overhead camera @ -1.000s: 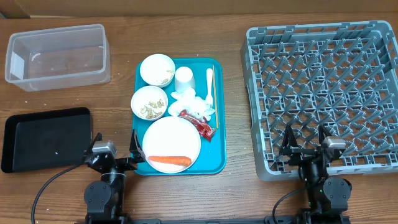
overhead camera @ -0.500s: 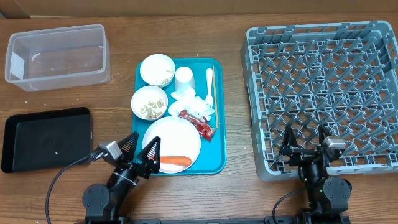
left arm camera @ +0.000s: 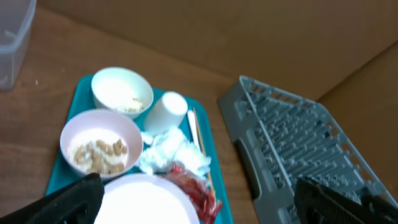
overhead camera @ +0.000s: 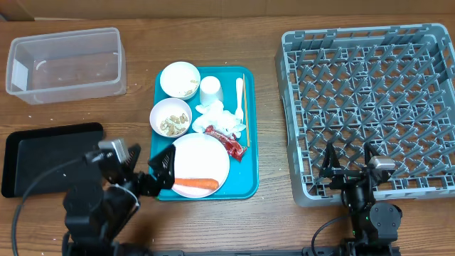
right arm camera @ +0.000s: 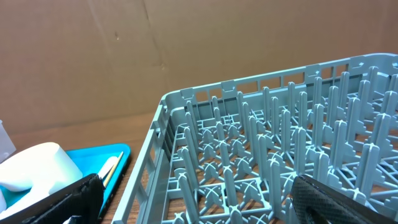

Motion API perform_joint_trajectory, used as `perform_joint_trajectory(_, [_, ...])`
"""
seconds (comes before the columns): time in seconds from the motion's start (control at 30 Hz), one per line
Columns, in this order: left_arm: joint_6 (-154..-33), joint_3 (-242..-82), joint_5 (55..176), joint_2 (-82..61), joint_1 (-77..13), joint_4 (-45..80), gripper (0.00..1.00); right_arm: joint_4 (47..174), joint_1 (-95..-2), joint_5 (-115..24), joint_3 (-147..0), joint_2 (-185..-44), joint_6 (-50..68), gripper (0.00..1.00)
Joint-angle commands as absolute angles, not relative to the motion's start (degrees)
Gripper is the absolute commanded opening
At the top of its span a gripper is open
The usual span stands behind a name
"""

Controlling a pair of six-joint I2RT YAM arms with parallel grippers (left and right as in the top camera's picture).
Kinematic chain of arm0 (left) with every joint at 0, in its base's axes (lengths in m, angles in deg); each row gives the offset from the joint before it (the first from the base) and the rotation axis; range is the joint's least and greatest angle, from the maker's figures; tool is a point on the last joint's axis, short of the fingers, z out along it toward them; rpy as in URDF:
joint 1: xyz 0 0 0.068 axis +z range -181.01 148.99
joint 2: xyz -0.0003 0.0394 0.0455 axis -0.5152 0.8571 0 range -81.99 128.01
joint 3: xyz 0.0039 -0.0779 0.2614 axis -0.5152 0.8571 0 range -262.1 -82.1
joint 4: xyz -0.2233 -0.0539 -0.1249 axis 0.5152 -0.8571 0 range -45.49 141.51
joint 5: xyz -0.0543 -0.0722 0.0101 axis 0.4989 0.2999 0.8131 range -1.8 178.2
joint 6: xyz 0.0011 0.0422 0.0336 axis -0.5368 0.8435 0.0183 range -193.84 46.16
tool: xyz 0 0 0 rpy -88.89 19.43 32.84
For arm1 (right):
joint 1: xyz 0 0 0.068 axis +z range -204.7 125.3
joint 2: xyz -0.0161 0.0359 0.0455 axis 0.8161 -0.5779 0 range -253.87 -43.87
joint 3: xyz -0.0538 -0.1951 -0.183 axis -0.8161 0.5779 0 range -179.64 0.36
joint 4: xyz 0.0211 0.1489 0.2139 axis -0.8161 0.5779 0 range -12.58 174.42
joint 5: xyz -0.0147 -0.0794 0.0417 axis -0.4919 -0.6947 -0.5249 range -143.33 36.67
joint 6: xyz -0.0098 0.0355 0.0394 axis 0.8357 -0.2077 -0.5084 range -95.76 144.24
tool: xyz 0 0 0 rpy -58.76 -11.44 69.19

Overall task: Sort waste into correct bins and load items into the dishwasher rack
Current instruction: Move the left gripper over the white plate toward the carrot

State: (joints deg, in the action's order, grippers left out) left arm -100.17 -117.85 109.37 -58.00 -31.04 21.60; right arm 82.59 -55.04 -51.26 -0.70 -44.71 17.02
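Observation:
The white plate with the orange carrot lies at the front of the teal tray. Behind it are two white bowls holding beige scraps, a white cup, crumpled napkins, a red wrapper and a fork. My left gripper is open and empty, above the plate's left edge; its wrist view shows the plate, wrapper and napkins. My right gripper is open and empty, over the front edge of the grey dishwasher rack.
The clear tub stands at the back left. The black tray lies at the front left, beside my left arm. The right wrist view shows the rack's pegs and the cup.
My left arm has lifted from the table front and swung right; its gripper now points across the plate. The right arm has not moved.

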Motion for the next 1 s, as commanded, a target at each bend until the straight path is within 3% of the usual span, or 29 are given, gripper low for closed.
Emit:
perform_joint_trajectory(0.0, [-97.1,-122.4,119.3,-53.9,-31.4,25.8,1.00,82.2,-55.2,-51.8,-0.1,-44.0,17.2,1.00])
perform_joint_trajectory(0.13, [-98.8,-127.2,120.6,-48.9,-31.5,18.6,1.00,82.2,-55.2,-51.8,-0.1,-44.0,17.2,1.00])
perform_joint_trajectory(0.37, [-103.9,-142.8,92.5,-36.2,-38.9,-7.7,1.00,82.2,-55.2,-51.8,-0.1,-44.0,17.2,1.00])
perform_joint_trajectory(0.53, [-105.2,-144.5,97.1,-29.8,-52.2,-4.5,1.00,82.2,-55.2,-51.8,-0.1,-44.0,17.2,1.00])
perform_joint_trajectory(0.6, [-111.9,-144.5,104.6,-26.0,-55.6,-1.8,1.00,82.2,-55.2,-51.8,-0.1,-44.0,17.2,1.00])
perform_joint_trajectory(0.67, [-120.0,-144.5,104.0,-22.9,-55.8,-2.6,1.00,82.2,-55.2,-51.8,-0.1,-44.0,17.2,1.00])
perform_joint_trajectory(0.7, [-127.1,-144.5,101.9,-21.6,-55.8,-4.4,1.00,82.2,-55.2,-51.8,-0.1,-44.0,17.2,1.00])
perform_joint_trajectory(0.73, [-144.3,-144.4,96.6,-18.7,-55.8,-10.9,1.00,82.2,-55.2,-51.8,-0.1,-44.0,17.2,1.00])
perform_joint_trajectory(0.8, [-158.1,-144.3,93.3,-15.0,-55.8,-17.5,1.00,82.2,-55.2,-51.8,-0.1,-44.0,17.2,1.00])
perform_joint_trajectory(0.97, [-162.9,-143.9,93.1,-7.7,-55.8,-17.7,1.00,82.2,-55.2,-51.8,-0.1,-44.0,17.2,1.00])
